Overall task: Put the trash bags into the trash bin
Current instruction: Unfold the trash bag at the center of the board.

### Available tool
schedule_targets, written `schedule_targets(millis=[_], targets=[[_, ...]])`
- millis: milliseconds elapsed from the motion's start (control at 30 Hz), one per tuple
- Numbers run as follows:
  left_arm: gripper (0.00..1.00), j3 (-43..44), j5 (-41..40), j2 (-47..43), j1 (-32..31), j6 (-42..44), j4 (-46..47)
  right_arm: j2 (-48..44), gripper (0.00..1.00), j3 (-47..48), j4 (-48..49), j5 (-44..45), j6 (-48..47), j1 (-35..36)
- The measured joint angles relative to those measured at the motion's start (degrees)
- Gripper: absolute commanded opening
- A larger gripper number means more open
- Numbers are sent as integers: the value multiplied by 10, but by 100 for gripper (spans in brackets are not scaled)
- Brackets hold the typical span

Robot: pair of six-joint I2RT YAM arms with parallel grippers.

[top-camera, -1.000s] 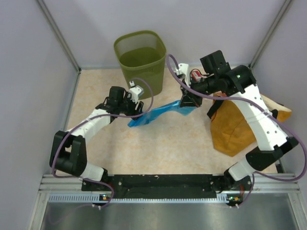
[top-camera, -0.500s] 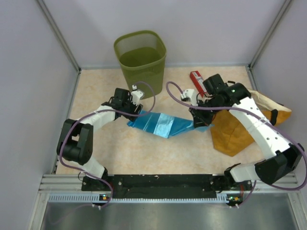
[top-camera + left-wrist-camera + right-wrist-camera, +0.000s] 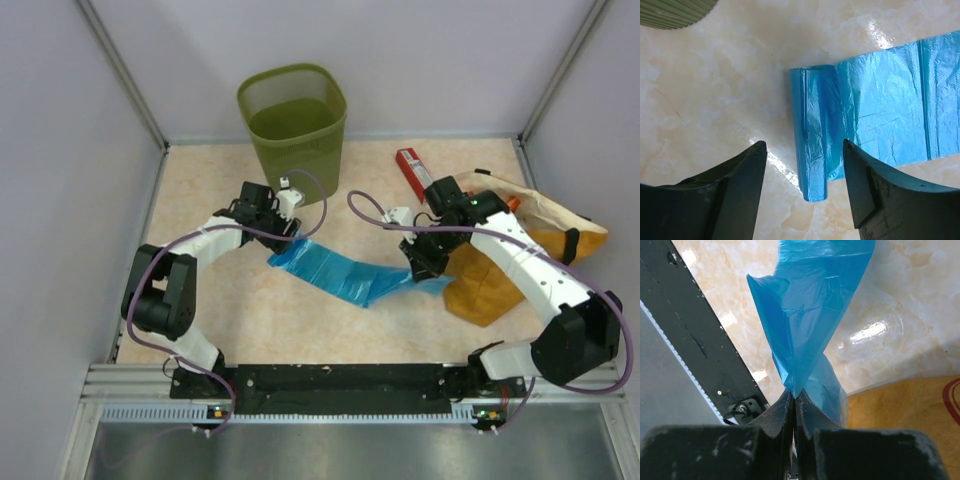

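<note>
Light-blue plastic trash bags (image 3: 335, 272) strung out on the table (image 3: 250, 320), short of the olive mesh trash bin (image 3: 300, 150).

Pinched at one end in the right gripper (image 3: 794, 401), fingers pressed together on raised film; straddled at the rolled end by the left gripper (image 3: 803, 147), fingers spread, holding nothing. Seemed mid-gather: needed the left closed on the roll, then a lift over the bin's rim nearby. Hemmed on the right by an orange sack (image 3: 495, 270) and red box (image 3: 409, 170).

We hold our left gripper (image 3: 802, 145) pointing down, its jaws spread wide. On our right gripper (image 3: 794, 399) the jaws press together, pinching the trash bag (image 3: 807, 315) between their tips.
</note>
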Motion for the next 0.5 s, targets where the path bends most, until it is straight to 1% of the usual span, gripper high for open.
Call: schedule_targets(millis=[233, 500], targets=[[65, 12, 16, 6, 0, 0, -11, 0, 0, -33, 14, 16, -6, -16], [65, 21, 12, 42, 0, 2, -16, -9, 0, -56, 17, 32, -8, -28]])
